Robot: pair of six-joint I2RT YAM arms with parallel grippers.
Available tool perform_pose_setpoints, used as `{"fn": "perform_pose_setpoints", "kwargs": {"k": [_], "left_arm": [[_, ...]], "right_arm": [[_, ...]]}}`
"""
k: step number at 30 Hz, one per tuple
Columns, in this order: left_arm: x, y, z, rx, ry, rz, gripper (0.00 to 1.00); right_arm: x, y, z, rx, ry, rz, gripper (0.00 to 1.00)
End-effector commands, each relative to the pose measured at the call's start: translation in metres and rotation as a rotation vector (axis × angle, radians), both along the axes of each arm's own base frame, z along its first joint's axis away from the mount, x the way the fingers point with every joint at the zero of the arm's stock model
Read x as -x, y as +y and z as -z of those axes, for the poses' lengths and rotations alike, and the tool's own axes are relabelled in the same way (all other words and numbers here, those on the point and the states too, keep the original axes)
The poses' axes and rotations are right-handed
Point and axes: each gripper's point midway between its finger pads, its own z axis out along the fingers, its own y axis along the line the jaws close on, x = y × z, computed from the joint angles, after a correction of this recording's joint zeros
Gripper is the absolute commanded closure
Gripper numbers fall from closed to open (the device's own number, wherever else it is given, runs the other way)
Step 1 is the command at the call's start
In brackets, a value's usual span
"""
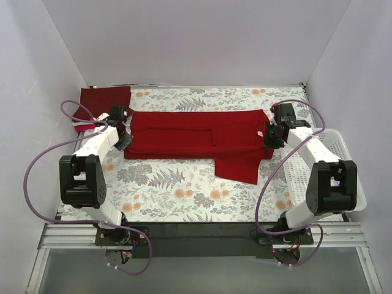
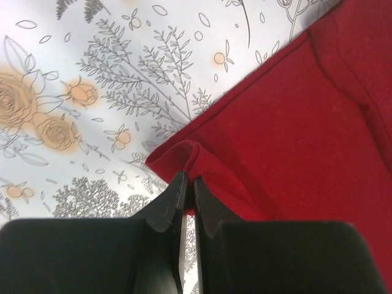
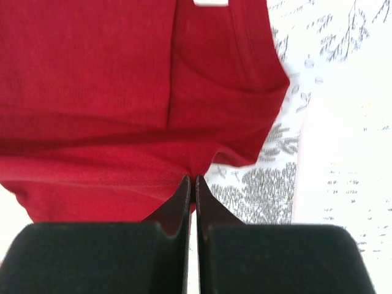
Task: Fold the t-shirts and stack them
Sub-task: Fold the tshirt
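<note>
The bright red t-shirt (image 1: 196, 138) lies across the middle of the table, in the middle of a lengthwise fold. The left gripper (image 2: 188, 182) is clenched on its left end and the right gripper (image 3: 193, 180) on its right end. Next, I think, both ends must be let go

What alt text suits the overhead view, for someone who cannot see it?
A bright red t-shirt lies half-folded on a flowered table, the left pincer and right pincer shut on its ends. A maroon shirt sits back left, a white basket right.
</note>
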Motion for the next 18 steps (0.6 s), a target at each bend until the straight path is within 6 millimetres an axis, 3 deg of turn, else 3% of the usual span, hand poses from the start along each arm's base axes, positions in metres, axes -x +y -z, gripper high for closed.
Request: {"fn": "perform_pose_setpoints", "kwargs": {"k": [1,6,18], "left_arm": [[-0.017,0.005,-0.01,-0.005,-0.046,-0.011,1.0],[-0.028,0.002,0.005,0.011,-0.028,0.007,1.0],[-0.052,-0.003,0.019,0.02,-0.031,0.054,1.0]], "right_arm": [[-0.026,-0.004,-0.014,0.012,-0.061,-0.003,0.99],[-0.038,-0.005,-0.003,0.014,-0.044,0.001,0.99],[-0.047,-0.017,0.025,0.07,-0.015,0.029,0.99]]}}
